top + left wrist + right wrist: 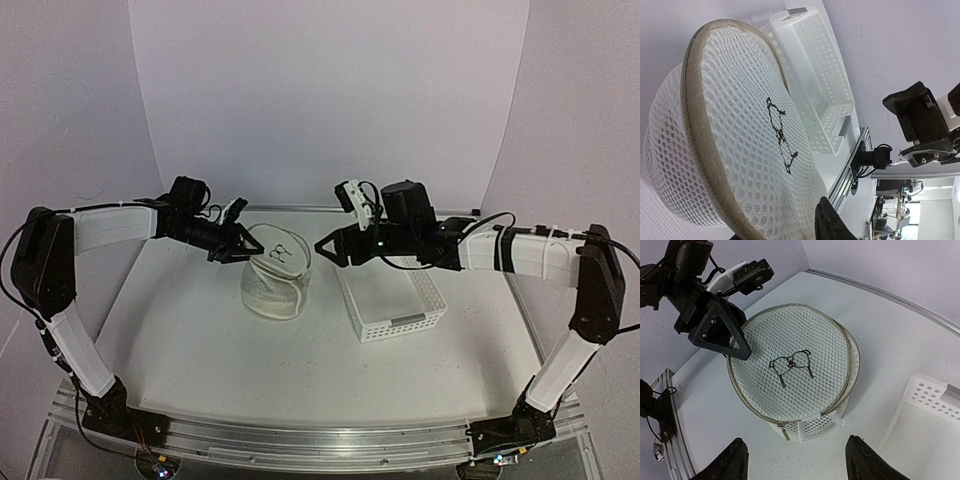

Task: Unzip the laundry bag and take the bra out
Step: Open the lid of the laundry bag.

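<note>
The laundry bag (277,272) is a white mesh cylinder standing mid-table, with its round lid (790,367) tilted up toward the right arm. A black outline mark (780,135) sits on the lid. My left gripper (238,245) is at the lid's left rim (700,125). Its jaws stand a little apart, one finger (832,225) on the lid's face side and the rim between them. My right gripper (800,465) hangs open just to the right of the bag and faces the zipper pull (786,431) without touching it. The bra is hidden.
A white lattice plastic basket (395,300) stands right of the bag, under my right arm, and also shows in the left wrist view (815,75). A metal rail (300,440) runs along the near table edge. The back wall rises close behind the bag.
</note>
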